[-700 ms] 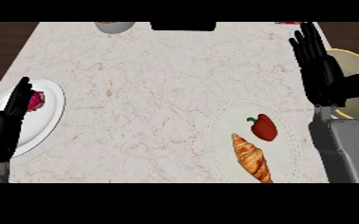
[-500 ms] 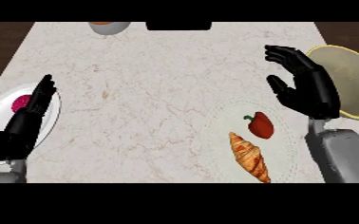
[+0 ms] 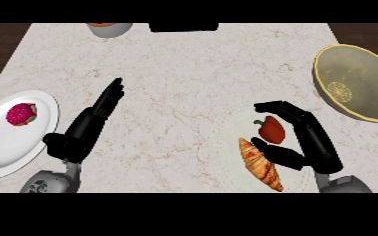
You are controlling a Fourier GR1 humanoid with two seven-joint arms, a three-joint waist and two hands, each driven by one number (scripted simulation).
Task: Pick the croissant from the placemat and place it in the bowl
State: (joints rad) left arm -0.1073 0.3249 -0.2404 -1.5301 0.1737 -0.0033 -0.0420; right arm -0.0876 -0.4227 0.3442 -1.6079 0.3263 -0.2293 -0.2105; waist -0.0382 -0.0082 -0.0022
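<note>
Head view: bowl (image 3: 353, 82) is empty; croissant (image 3: 260, 164) outside.

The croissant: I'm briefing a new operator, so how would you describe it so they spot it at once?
Look at the pale round placemat at the counter's lower right, beside the right hand. Two foods lie on it: the croissant is the long, golden-brown ridged pastry nearest the viewer, just below the red pepper.
</note>
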